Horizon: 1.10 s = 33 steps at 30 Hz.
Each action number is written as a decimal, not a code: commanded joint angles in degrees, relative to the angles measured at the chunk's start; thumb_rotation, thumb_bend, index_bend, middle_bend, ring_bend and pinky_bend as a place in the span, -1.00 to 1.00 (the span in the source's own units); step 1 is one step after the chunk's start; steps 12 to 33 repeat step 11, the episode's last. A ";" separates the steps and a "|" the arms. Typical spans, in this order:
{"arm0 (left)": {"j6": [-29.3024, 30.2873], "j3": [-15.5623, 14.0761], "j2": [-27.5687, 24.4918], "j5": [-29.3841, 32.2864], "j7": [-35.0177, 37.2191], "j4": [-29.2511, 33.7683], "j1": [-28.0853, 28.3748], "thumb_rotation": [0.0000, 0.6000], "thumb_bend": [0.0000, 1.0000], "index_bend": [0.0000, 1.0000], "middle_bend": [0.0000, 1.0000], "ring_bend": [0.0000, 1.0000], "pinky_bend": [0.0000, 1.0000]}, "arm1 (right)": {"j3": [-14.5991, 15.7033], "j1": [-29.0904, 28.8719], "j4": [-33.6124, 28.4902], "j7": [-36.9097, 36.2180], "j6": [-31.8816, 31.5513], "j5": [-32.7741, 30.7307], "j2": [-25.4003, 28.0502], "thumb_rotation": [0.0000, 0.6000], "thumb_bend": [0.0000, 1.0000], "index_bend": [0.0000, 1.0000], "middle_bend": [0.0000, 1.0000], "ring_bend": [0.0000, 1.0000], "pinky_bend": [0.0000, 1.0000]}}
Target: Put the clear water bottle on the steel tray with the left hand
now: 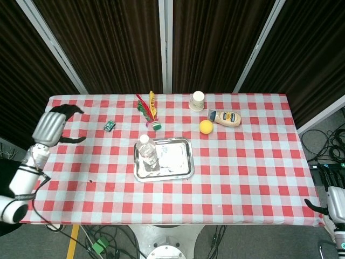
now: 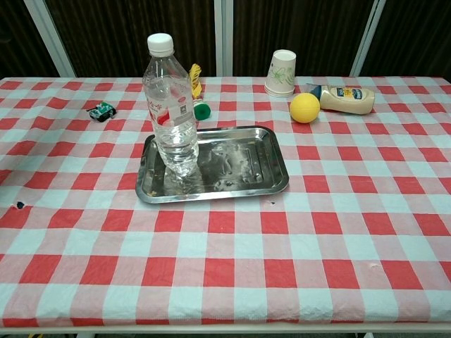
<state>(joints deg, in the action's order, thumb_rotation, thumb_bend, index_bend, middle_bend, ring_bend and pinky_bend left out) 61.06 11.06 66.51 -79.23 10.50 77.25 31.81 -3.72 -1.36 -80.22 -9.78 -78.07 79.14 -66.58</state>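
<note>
The left hand (image 1: 54, 125) hangs over the table's left edge, at about nine o'clock from the tray in the head view, and is out of the chest view. Its fingers are spread apart and it holds nothing; it is well apart from the bottle. The right hand shows only as a pale shape with a dark tip at the lower right corner of the head view (image 1: 331, 206), off the table, and it is open.

The clear water bottle (image 2: 170, 105) stands upright on the steel tray (image 2: 261, 165), at the tray's left end, with its white cap on and water in its lower part. The tray lies near the middle of the red-and-white checked tablecloth (image 2: 282, 246).

At about ten o'clock from the tray sits a small green toy car (image 2: 103, 110). Just beyond the tray, at twelve o'clock, lies a shuttlecock (image 1: 150, 110) with red, green and yellow feathers, partly hidden behind the bottle in the chest view. At about one o'clock stands a paper cup (image 2: 282, 72), upright. At two o'clock a yellow ball (image 2: 304, 108) rests just beside a squeeze bottle of mayonnaise (image 2: 345, 98) lying on its side.
</note>
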 commanded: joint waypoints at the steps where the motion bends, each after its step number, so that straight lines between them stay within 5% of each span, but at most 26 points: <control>1: -1.09 -4.81 -6.00 -0.31 -5.21 2.46 -5.31 0.27 -0.83 -0.35 -0.34 -0.57 -0.47 | 0.02 -0.06 0.02 0.35 0.11 -0.09 -0.20 1.00 -0.80 -1.00 -0.89 -1.00 -1.00; 9: 3.44 -5.74 -8.40 5.34 -10.63 9.17 -10.69 0.17 -0.83 -0.41 -0.40 -0.59 -0.49 | -0.05 -0.59 0.21 1.76 1.08 -0.60 -0.57 1.00 -0.80 -1.00 -0.89 -1.00 -1.00; 33: 4.29 -5.74 -7.81 5.98 -11.64 9.27 -11.25 0.16 -0.83 -0.42 -0.40 -0.59 -0.49 | -0.09 -0.66 0.26 2.23 1.35 -0.94 -0.71 1.00 -0.80 -1.00 -0.89 -1.00 -1.00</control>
